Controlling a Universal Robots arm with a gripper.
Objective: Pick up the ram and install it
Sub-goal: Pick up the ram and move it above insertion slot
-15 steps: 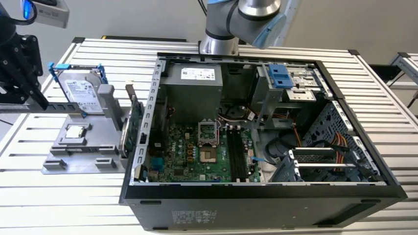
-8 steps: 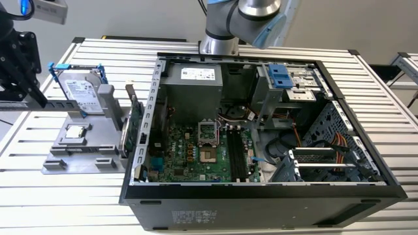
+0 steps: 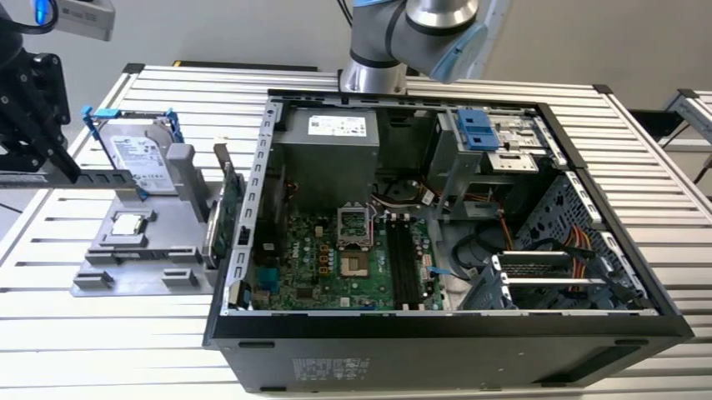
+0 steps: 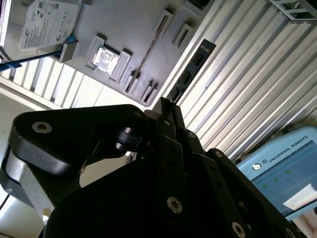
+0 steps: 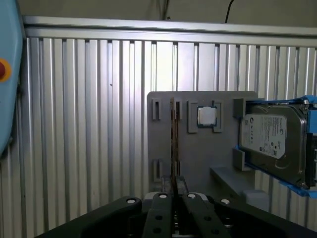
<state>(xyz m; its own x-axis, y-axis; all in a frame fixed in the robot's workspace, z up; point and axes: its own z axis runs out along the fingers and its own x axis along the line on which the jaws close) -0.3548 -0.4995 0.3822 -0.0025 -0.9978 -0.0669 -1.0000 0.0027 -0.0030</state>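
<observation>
1. Between my fingertips, well above the table, sits the memory stick (image 4: 192,70). In the second wrist view it juts out from the tips as a dark, narrow bar with chips along it. In the first wrist view the stick (image 5: 174,144) shows edge-on as a thin line.
2. My pincer (image 4: 168,105) has its fingers drawn together around the middle of the stick. I judge it a clamp on the flat faces, though the fingers hide the contact itself.
3. Below the stick lies the grey tray (image 3: 150,268), with a square chip (image 3: 132,223) in its middle pocket and a hard drive (image 3: 142,158) at its far end.
4. Just to the exterior view's right of the tray stands the open computer case (image 3: 445,342). On its main board (image 3: 323,267) the long black slots (image 3: 403,262) run near to far, and I see no stick in them.
5. By my reading the pick-up is done and the carry is in hand, with the install not yet begun.
6. The move to the case calls for clearing its left wall and turning the stick to lie along a slot. It then needs a straight, even press, since a board this thin could twist or slip in my grip.
</observation>
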